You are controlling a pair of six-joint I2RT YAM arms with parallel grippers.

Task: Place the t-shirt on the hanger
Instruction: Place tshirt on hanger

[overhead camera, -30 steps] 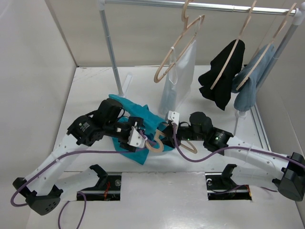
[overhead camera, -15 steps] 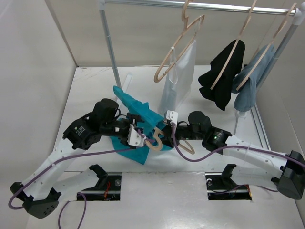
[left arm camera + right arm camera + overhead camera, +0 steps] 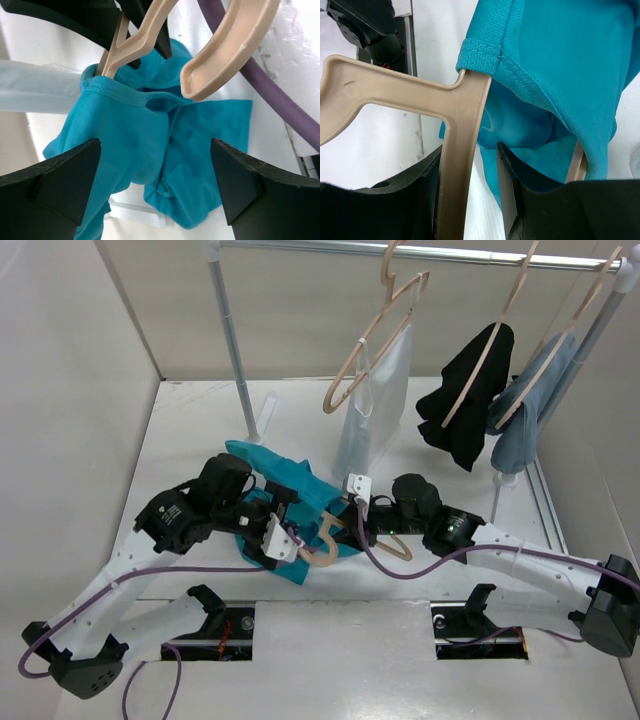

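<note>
The teal t-shirt (image 3: 295, 485) lies crumpled on the white table between the two arms. The pale wooden hanger (image 3: 325, 540) lies low over its near right edge, one arm tucked into the cloth. My right gripper (image 3: 345, 520) is shut on the hanger's neck (image 3: 462, 120), with the shirt's hem (image 3: 480, 55) lying over the hanger's shoulder. My left gripper (image 3: 285, 530) is wide open, and its fingers (image 3: 55, 185) straddle the shirt (image 3: 145, 135) without holding it. The hanger's hook (image 3: 230, 50) hangs just in front of it.
A metal rack stands at the back, with its left pole (image 3: 235, 340) behind the shirt. On it hang a wooden hanger with a white garment (image 3: 375, 400), a black garment (image 3: 470, 395) and a grey-blue cloth (image 3: 525, 420). A purple cable (image 3: 270, 100) runs beside the hook.
The shirt's far-left fold rose to a peak half a second ago and has sunk back down. My left gripper has shifted slightly toward the near left. The right gripper and hanger barely moved.
</note>
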